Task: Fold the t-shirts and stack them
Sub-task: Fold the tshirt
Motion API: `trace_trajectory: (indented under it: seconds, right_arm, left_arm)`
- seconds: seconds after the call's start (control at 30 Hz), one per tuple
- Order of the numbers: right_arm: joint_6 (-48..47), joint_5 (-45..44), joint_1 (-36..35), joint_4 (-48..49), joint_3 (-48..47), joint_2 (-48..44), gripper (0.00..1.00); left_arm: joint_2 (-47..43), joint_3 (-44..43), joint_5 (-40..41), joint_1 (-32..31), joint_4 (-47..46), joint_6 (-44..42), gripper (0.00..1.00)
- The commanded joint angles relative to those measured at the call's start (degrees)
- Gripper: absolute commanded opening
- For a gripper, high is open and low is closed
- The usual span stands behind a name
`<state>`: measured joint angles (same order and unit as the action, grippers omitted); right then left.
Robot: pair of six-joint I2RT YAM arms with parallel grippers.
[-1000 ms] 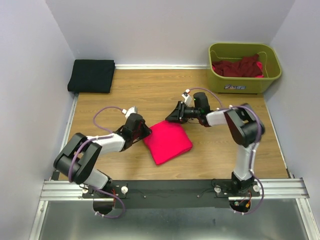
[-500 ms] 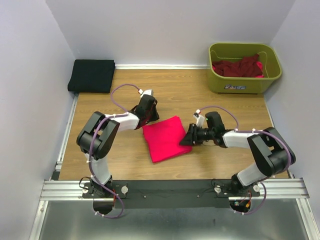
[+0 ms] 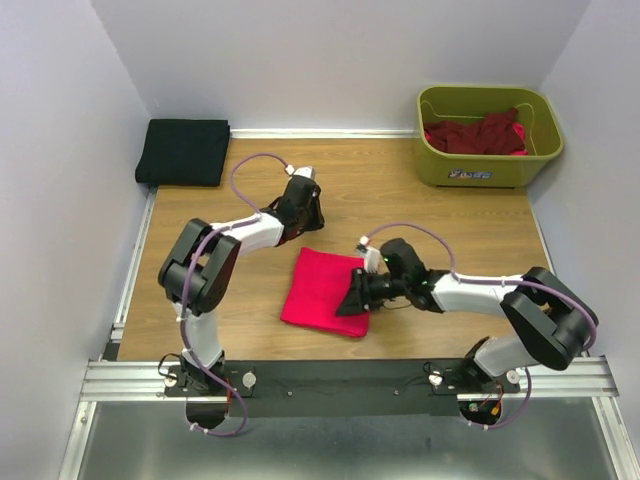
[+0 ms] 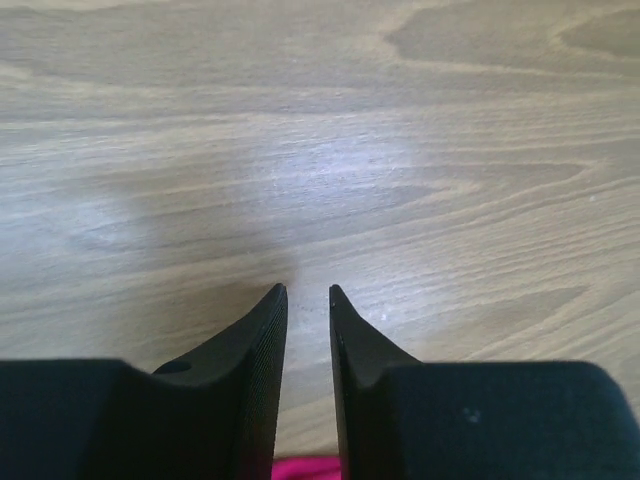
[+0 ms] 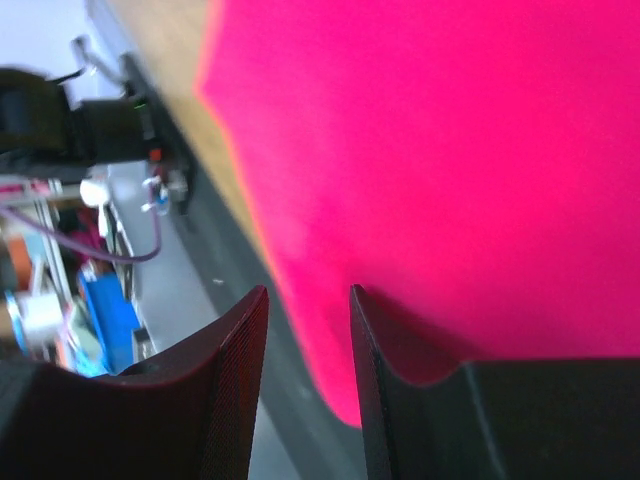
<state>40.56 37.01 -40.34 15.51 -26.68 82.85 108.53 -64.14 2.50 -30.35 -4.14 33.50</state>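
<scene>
Where the right gripper (image 3: 351, 298) sits, the pink t-shirt (image 3: 316, 288) is hidden.

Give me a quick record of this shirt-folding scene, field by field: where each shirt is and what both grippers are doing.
pink-red shirt: folded, flat on the table, near middle
black shirt: folded, far left corner
maroon shirts: heaped in the green tub, far right
left gripper: open, empty, over bare wood beyond the pink-red shirt
right gripper: at the pink-red shirt's right edge, jaws apart; grip unclear
</scene>
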Motion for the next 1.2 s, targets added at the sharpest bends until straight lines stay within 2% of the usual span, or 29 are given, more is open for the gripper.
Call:
trace_trajectory:
  seconds: [0.0, 0.07, 0.1, 0.13, 0.2, 0.23, 0.33, 0.37, 0.47, 0.5, 0.57, 0.7, 0.8, 0.93, 1.03, 1.17]
  right_arm:
    - [-2.65, -4.05, -3.7, -5.65, -9.17, -0.31, 0.46]
    - [-6.34, -9.55, -3.7, -10.03, -12.59, -2.15, 0.48]
    - [-8.54, -11.33, -3.78, -15.37, -16.35, -3.04, 0.49]
    - [-13.17, -14.4, -3.52, -21.25, -18.39, -3.13, 0.5]
    - [-17.16, -17.4, -3.26, -24.96, -21.21, -2.69, 0.53]
    - [-19.87, -18.89, -2.47, -26.13, -23.23, -1.82, 0.56]
    - [-23.85, -20.4, 1.21, -28.42, -26.65, 0.99, 0.59]
    - [-24.47, -20.32, 2.18, -29.3, -27.8, 2.13, 0.6]
    - [-26.14, -20.31, 5.52, -30.71, -31.58, 6.35, 0.6]
    - [-26.32, -20.05, 5.53, -30.8, -32.2, 7.23, 0.6]
    - [-26.41, -19.7, 6.93, -30.89, -33.35, 9.61, 0.6]
    - [-26.58, -19.62, 9.48, -30.89, -34.14, 12.6, 0.6]
    - [-26.23, -19.35, 10.37, -30.89, -33.71, 14.26, 0.6]
    - [-25.79, -18.12, 10.46, -30.98, -32.13, 16.46, 0.59]
    - [-25.18, -16.98, 10.54, -30.98, -30.46, 17.34, 0.59]
    - [-23.42, -14.96, 10.54, -30.89, -26.6, 15.86, 0.58]
  left_arm:
    - [-9.46, -0.38, 5.83, 0.55, 3.43, 3.14, 0.36]
    - [-13.59, 1.55, 10.23, 0.64, 8.17, 6.13, 0.41]
    - [-17.87, 2.52, 11.55, 0.55, 10.01, 7.8, 0.45]
    - [-19.92, 4.62, 13.47, 0.55, 14.03, 11.38, 0.58]
    - [-26.13, 7.61, 13.93, 0.38, 17.49, 14.39, 0.65]
    - [-28.09, 11.11, 13.5, 0.12, 19.68, 17.45, 0.67]
    - [-36.62, 18.31, 12.88, -3.39, 23.46, 22.65, 0.69]
    - [-38.64, 20.0, 12.7, -4.53, 24.43, 26.76, 0.7]
    - [-46.02, 25.45, 11.74, -12.25, 27.6, 35.1, 0.72]
    - [-47.0, 26.69, 11.21, -12.28, 28.13, 36.89, 0.72]
    - [-48.49, 30.11, 9.28, -16.22, 28.31, 41.45, 0.72]
    - [-48.94, 33.2, 9.01, -19.22, 29.19, 44.02, 0.71]
    - [-48.68, 34.43, 8.75, -19.4, 28.75, 44.73, 0.66]
    - [-47.19, 37.33, 7.52, -19.4, 25.42, 45.34, 0.5]
    - [-44.82, 39.44, 7.43, -19.14, 21.29, 45.26, 0.43]
    - [-38.93, 39.01, 6.99, -14.84, 15.59, 39.12, 0.37]
